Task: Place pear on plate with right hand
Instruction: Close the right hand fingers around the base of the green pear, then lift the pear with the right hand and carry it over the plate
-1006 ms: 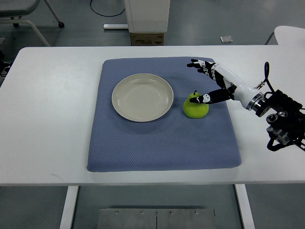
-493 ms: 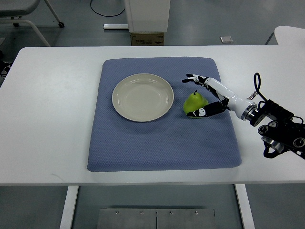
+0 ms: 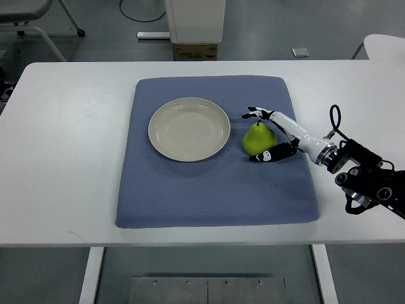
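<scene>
Now the pear [image 3: 257, 139] sits upright on the blue mat [image 3: 215, 190], just right of the empty plate [image 3: 188, 128], and my right hand [image 3: 269, 134] has dropped lower to bracket it, fingers spread either side (not yet squeezing). Closing comes next, I judge.

You see a green pear [image 3: 258, 140] sitting on the blue mat [image 3: 215, 183]. It stands with its thin end and little dark stem up. It is just to the right of the plate [image 3: 188, 128], not on it. The plate is round, cream and flat on the mat, with nothing in it.
</scene>
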Controlling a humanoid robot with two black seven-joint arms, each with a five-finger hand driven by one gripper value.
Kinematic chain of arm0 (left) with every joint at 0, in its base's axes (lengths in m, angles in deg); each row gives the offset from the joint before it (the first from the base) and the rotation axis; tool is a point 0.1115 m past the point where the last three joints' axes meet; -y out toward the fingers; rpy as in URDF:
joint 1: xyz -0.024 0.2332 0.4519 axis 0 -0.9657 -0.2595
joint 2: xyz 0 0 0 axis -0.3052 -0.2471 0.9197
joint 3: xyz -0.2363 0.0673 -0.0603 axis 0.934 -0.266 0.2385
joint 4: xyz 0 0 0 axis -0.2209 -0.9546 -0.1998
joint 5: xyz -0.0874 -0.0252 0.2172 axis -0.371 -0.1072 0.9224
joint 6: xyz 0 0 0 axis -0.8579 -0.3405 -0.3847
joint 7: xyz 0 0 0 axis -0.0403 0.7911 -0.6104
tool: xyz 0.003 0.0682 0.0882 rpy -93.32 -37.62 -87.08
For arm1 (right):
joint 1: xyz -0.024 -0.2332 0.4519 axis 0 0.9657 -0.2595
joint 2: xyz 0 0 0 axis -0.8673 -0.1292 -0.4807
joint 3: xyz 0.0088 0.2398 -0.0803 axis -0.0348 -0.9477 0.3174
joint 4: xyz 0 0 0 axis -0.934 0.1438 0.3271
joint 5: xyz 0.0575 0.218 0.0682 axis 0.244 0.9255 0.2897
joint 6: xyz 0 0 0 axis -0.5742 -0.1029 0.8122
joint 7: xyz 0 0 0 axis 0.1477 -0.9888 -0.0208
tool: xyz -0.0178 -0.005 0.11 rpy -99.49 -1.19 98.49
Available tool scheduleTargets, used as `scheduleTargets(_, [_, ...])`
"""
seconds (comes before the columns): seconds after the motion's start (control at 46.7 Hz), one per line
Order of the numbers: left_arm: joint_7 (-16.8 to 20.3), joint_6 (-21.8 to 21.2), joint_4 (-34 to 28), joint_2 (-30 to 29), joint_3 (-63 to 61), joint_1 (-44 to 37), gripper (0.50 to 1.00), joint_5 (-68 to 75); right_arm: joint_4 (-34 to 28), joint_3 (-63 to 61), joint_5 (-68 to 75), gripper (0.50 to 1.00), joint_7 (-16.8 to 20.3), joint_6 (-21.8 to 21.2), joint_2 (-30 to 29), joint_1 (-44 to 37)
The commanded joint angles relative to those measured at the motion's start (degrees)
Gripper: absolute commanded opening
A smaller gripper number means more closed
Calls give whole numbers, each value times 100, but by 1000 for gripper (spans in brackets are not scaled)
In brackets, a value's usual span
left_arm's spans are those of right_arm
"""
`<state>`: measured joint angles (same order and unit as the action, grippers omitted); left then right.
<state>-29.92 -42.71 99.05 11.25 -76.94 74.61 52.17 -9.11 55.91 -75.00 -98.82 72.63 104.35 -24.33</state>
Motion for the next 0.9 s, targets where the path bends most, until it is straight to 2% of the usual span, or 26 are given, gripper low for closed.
scheduleTargets(0.0, [1, 2, 0, 0, -4, 0, 1000, -1, 123, 0, 1, 945, 0, 28, -42, 22])
scheduleTargets(0.107, [1, 2, 0, 0, 5, 0, 1000, -1, 290, 0, 1, 912, 0, 36, -78, 57])
scheduleTargets(0.278, [1, 2, 0, 0, -4, 0, 1000, -1, 361, 52, 1, 906, 0, 36, -86, 119])
scheduleTargets(0.407, [1, 2, 0, 0, 5, 0, 1000, -1, 370, 97, 1, 870, 0, 36, -86, 127])
scheduleTargets(0.45, [1, -6, 0, 0, -4, 0, 1000, -1, 361, 114, 1, 830, 0, 36, -78, 127])
scheduleTargets(0.493, [1, 2, 0, 0, 5, 0, 1000, -1, 361, 140, 9, 759, 0, 28, -78, 127])
scheduleTargets(0.535, [1, 2, 0, 0, -4, 0, 1000, -1, 361, 132, 9, 653, 0, 28, -78, 119])
scheduleTargets(0.578, [1, 2, 0, 0, -4, 0, 1000, -1, 361, 132, 18, 500, 0, 28, -69, 110])
scheduleTargets(0.878, [1, 2, 0, 0, -4, 0, 1000, -1, 326, 35, 97, 500, 0, 1, -69, -31])
